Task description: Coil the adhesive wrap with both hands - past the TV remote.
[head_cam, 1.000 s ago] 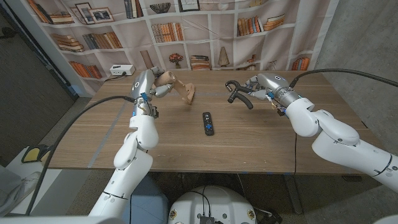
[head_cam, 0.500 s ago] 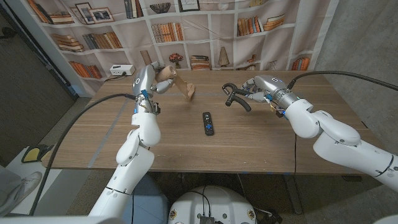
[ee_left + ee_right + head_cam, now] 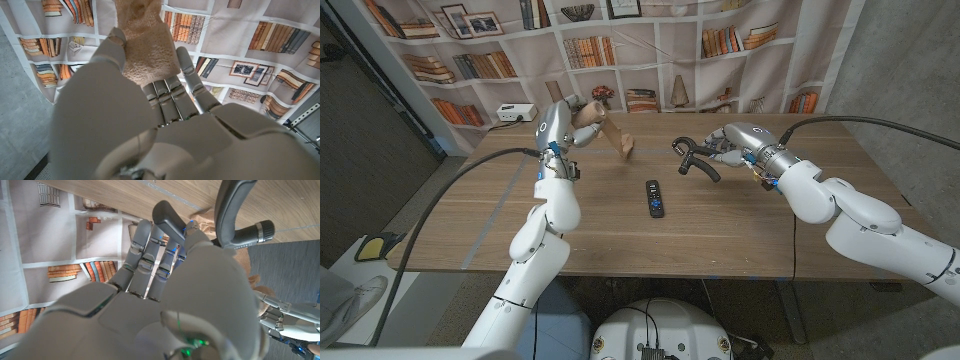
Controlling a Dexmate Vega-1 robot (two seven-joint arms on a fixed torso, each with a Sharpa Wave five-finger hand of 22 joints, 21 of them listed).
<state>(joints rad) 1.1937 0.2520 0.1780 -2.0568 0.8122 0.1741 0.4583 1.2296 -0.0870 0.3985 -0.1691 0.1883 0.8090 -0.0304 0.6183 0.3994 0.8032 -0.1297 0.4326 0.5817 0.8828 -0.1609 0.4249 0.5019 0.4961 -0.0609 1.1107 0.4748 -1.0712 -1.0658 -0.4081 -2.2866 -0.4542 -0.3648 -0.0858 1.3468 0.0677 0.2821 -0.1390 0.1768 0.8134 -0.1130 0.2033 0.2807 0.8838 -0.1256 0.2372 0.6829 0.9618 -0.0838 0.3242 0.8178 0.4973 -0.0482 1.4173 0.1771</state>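
- The wooden surface (image 3: 720, 230) carries the TV remote (image 3: 655, 198) near its middle; I see no container on it, so there is nothing to report of contents.
- The adhesive wrap (image 3: 607, 132) is beige and hangs in the air over the far part of the surface, past the remote. Its upper part is in my left hand (image 3: 570, 128), and a loose tail goes down toward the right.
- I judge the wrap light, soft and limp, a little tacky against itself, not fragile. It will fold and not keep a shape.
- My left fingers (image 3: 165, 95) are closed around the wrap's fuzzy roll end.
- My right hand (image 3: 732, 142) grasps a black hand-grip exerciser (image 3: 692, 158), so it is not free for the tail, which I think is the best place to hold.
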